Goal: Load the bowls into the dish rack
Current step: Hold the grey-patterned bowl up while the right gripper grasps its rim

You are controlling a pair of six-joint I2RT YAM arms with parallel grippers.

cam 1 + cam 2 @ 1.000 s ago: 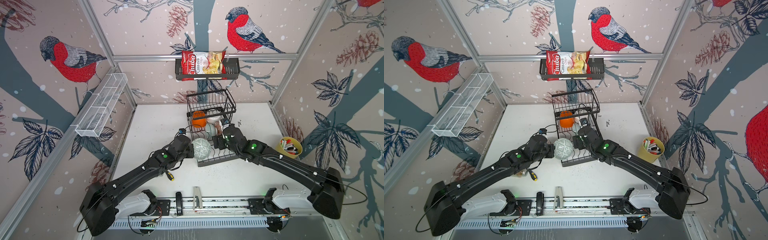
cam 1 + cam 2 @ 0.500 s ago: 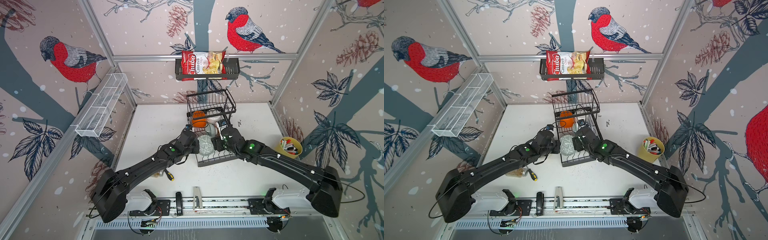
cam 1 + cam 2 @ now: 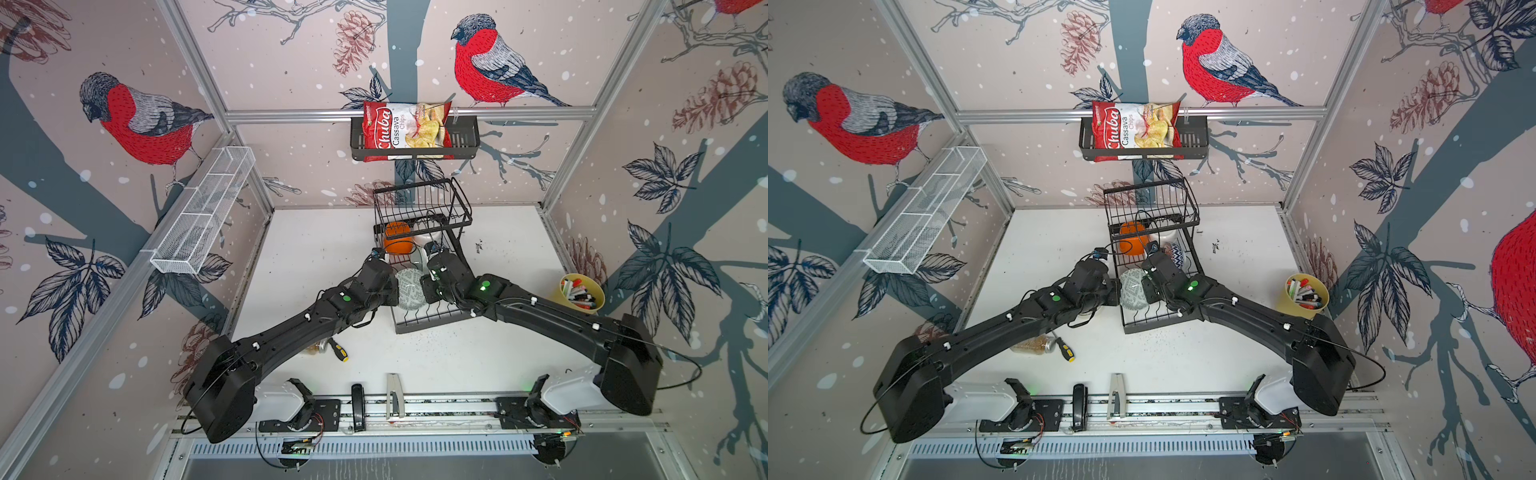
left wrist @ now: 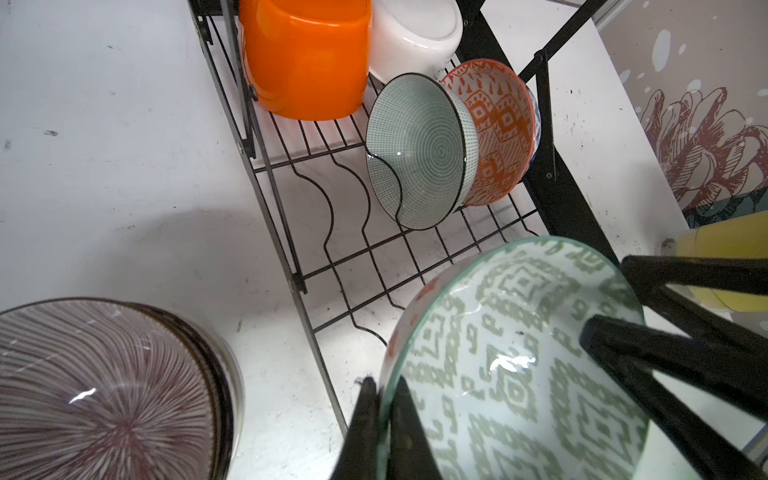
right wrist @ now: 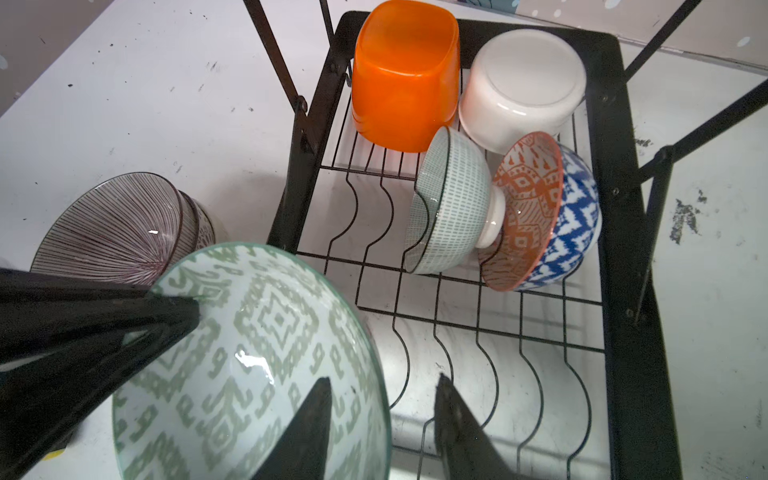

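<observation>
My left gripper is shut on the rim of a pale green patterned bowl, holding it on edge over the front left of the dish rack. My right gripper straddles the bowl's opposite rim, one finger inside and one outside, still open. In both top views the bowl hangs between the two grippers. On the rack's lower tray sit an orange bowl, a white bowl, and a green dotted bowl, orange-patterned bowl and blue zigzag bowl leaning on edge.
Mauve striped bowls stand stacked on the table left of the rack. A yellow cup of markers is at the right, a screwdriver and a lying jar under the left arm. The rack's raised basket overhangs its back.
My left arm has stretched forward, carrying the green bowl a little further over the rack. My right gripper's jaws have narrowed around the bowl's far rim.
</observation>
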